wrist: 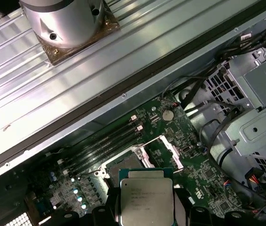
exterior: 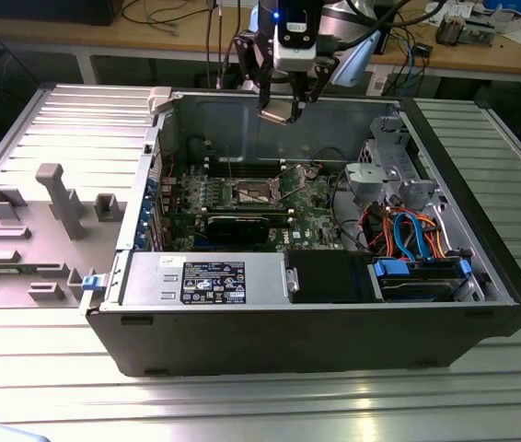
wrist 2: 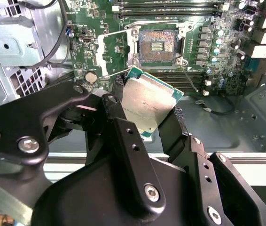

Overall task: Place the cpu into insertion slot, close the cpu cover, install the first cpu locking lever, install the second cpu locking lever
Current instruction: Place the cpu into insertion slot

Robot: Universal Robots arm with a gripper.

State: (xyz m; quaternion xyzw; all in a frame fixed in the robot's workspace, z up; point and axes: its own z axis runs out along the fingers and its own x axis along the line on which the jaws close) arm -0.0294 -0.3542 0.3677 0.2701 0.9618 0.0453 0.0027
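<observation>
Setting: ribbed metal counter [exterior: 49, 387] carrying an open computer case [exterior: 150, 313], with a cable-strewn workbench behind.
Jaws: pinching the cpu [wrist 2: 147, 103] by two opposite edges, one dark finger [wrist 2: 123, 136] on each side.
Cpu position: aloft over the open case in the exterior view [exterior: 277, 112], well apart from the green motherboard [exterior: 311, 198] and not yet over the socket.
Cpu attitude: tilted in the exterior view, and turned corner-first toward the socket in the second wrist view.
Insertion slot: bare and dark inside its silvery rim [wrist 2: 157, 46], nothing seated in it.
Cpu cover: swung open just beside the socket [wrist 2: 112, 49], its square window showing board beneath; raised off the board in the exterior view [exterior: 293, 173].
Risk, rotation: probably the main one. A chip lowered while turned against the socket's square would ride on the rim instead of dropping in, and could bend contacts.
Risk, tilt: one edge landing first, then a skid or a jam against the frame.
Risk, grip: only thin edges held, so a slip seems possible on any knock against the case wall or the raised cover.
Risk, cover: a fouled descent if the open plate leans into the path; its exact angle is hard to tell.
Cpu look: flat, square, dull silver-grey lid [wrist: 145, 200] bearing faint print, with a narrow green border around it.
</observation>
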